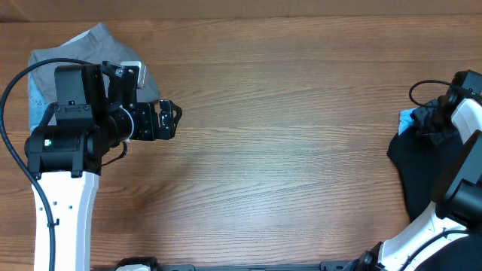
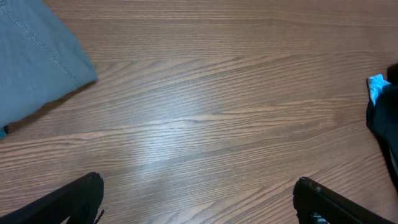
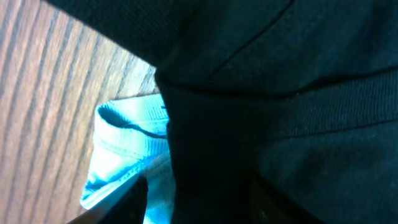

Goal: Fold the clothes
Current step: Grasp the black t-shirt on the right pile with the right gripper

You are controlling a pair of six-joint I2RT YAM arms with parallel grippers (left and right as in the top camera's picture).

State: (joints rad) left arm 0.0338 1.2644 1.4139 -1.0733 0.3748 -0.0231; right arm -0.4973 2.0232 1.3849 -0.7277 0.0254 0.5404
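The black T-shirt [image 1: 410,169] lies bunched at the table's right edge, with a bit of the light blue T-shirt [image 1: 407,118] sticking out at its upper left. My right gripper [image 1: 434,119] is down on that heap. In the right wrist view a thick fold of the black T-shirt [image 3: 280,93] fills the space between its jaws [image 3: 196,199], which stand half closed around it. A strip of the light blue T-shirt [image 3: 124,149] shows beside the left finger [image 3: 132,200]. My left gripper [image 1: 169,120] hovers wide open over bare wood [image 2: 199,186], holding nothing.
Folded grey trousers [image 1: 98,41] lie at the back left under my left arm, on a blue patterned cloth [image 1: 36,94]. The trousers' corner [image 2: 31,62] shows in the left wrist view. Bare wooden tabletop [image 1: 286,150] spans the middle.
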